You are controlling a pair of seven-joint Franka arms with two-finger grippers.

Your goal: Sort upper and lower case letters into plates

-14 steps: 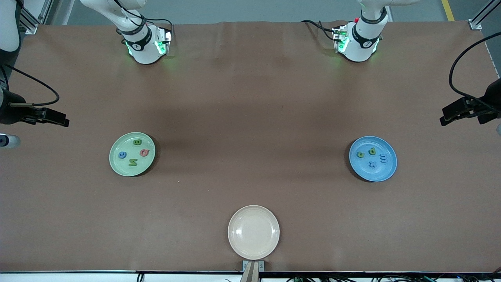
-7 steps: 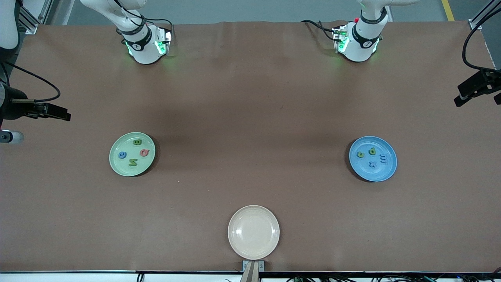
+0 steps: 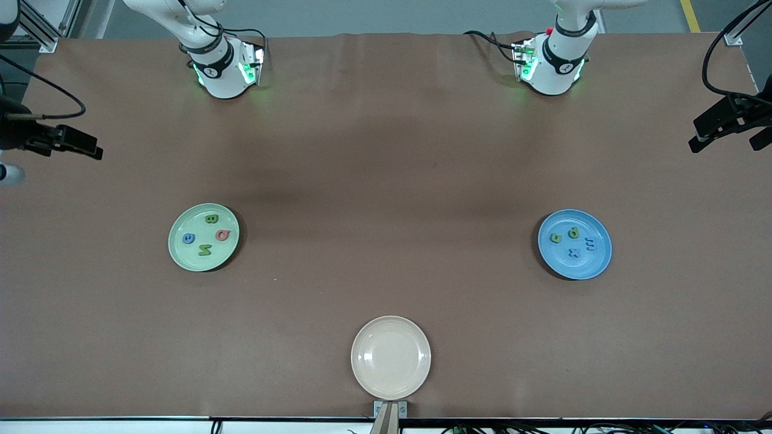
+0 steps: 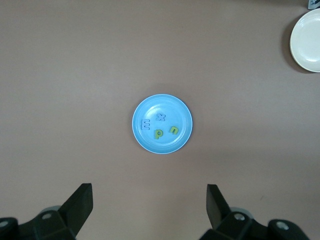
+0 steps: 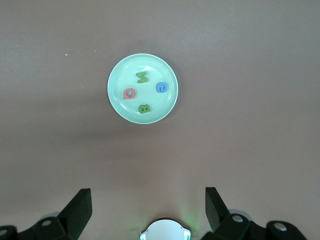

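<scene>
Brown surface (image 3: 386, 181) with three round plates

A pale green shallow round plate (image 3: 181, 256) sits toward the right arm's end, and a blue shallow round plate (image 3: 582, 268) of like size toward the left arm's end, well apart. A cream-beige round plate (image 3: 391, 357) lies between them, nearest the front camera. Both white arm bases stand along the edge farthest from it.

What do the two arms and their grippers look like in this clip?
Both arms are glossy white Frankas with black joint bands and green lights at their bases. The left gripper and the right gripper are black, two-fingered, with black cables looping off them. The wrist views show angular black fingers.
</scene>
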